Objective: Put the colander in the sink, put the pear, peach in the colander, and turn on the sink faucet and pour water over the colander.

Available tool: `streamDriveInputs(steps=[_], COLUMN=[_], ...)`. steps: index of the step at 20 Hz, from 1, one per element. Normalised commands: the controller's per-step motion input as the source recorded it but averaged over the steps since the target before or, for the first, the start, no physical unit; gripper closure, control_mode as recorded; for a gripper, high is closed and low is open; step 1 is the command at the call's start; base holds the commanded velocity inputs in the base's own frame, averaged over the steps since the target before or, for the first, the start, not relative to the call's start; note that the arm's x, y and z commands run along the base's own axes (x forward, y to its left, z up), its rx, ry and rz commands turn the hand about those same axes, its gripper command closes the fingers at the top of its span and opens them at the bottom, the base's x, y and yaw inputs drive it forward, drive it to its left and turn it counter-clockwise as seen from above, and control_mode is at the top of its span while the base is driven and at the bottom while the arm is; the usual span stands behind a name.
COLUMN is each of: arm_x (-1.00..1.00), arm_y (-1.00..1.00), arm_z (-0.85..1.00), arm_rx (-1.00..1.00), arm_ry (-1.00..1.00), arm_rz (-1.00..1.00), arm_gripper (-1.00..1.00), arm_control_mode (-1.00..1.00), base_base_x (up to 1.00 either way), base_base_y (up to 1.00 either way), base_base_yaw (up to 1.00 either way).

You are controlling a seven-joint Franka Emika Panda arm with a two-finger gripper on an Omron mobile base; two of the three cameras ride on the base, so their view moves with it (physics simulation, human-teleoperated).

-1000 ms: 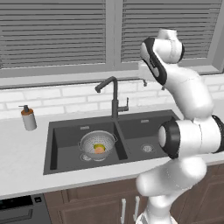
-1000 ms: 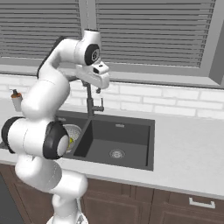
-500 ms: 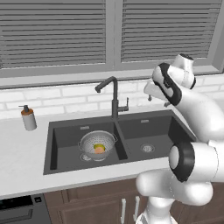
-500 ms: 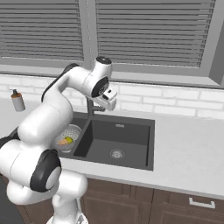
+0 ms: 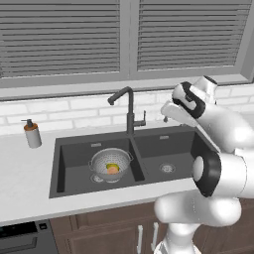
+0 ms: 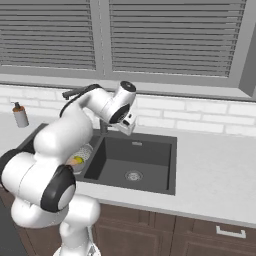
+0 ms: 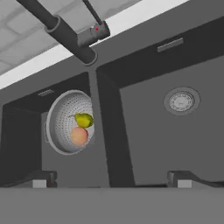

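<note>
In the left base view, the colander [image 5: 111, 163] sits in the sink's [image 5: 74, 186] left basin, fruit inside; no writing is legible. The right base view has the arm hiding part of it. In the hand view, the pear [image 7: 83, 119] touches the peach [image 7: 79, 135]; the pincer [image 7: 111, 180] gapes wide, empty, well apart from the colander.

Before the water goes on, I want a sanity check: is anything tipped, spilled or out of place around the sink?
Nothing stands out. The colander sits upright in the left basin of the sink, holding the pear and peach.
</note>
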Motion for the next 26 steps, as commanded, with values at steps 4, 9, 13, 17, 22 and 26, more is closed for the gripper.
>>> streamDriveInputs(steps=[4,9,13,17,22,26], arm_x=[0.35,0.46,0.48,0.34,0.27,0.53], arm_y=[0.05,0.05,0.01,0.04,0.13,0.07], arm_z=[-0.38,-0.19,0.0,-0.01,-0.12,-0.06], arm_rx=[0.13,0.14,0.13,0.12,0.12,0.12], arm_ry=[-0.17,-0.16,-0.12,-0.07,-0.02,0.0], arm_rz=[0.18,0.17,0.14,0.11,0.09,0.05], arm_gripper=[-1.0,-1.0,-1.0,-1.0,-1.0,-1.0], arm_control_mode=[-1.0,-1.0,-1.0,-1.0,-1.0,-1.0], base_base_x=[0.0,0.0,0.0,0.0,0.0,0.0], base_base_y=[0.0,0.0,0.0,0.0,0.0,0.0], base_base_yaw=[0.0,0.0,0.0,0.0,0.0,0.0])
